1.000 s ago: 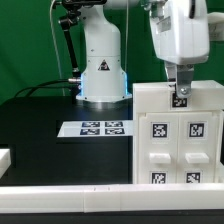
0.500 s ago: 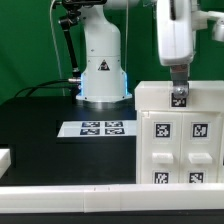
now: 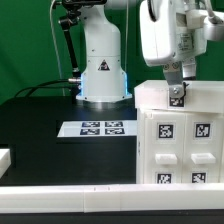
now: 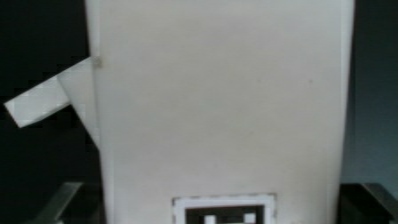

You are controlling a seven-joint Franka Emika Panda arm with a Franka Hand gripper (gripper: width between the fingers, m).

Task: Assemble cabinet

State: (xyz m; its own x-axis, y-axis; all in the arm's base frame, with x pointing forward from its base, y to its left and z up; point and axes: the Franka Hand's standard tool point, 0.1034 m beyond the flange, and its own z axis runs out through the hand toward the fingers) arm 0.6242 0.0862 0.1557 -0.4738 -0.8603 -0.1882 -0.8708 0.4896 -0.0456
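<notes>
The cabinet point(image 3: 180, 135) is a large white box with recessed tagged panels at the exterior view's right. My gripper point(image 3: 177, 93) comes down on its top edge, beside a small tag there. In the wrist view the cabinet point(image 4: 214, 100) fills the frame, with a tag low in the picture. My gripper point(image 4: 214, 208) straddles it, a dark finger showing at each side edge, and the jaws look closed against its sides. A small white strip shows against the dark beside it.
The marker board point(image 3: 92, 128) lies flat in the middle of the black table. The robot's base point(image 3: 100, 70) stands behind it. A white piece point(image 3: 4, 158) sits at the exterior view's left edge. A white rail point(image 3: 70, 193) runs along the front.
The arm's wrist has tilted and turned above the cabinet. The cabinet's front has shifted slightly. The gripper stays at the top edge.
</notes>
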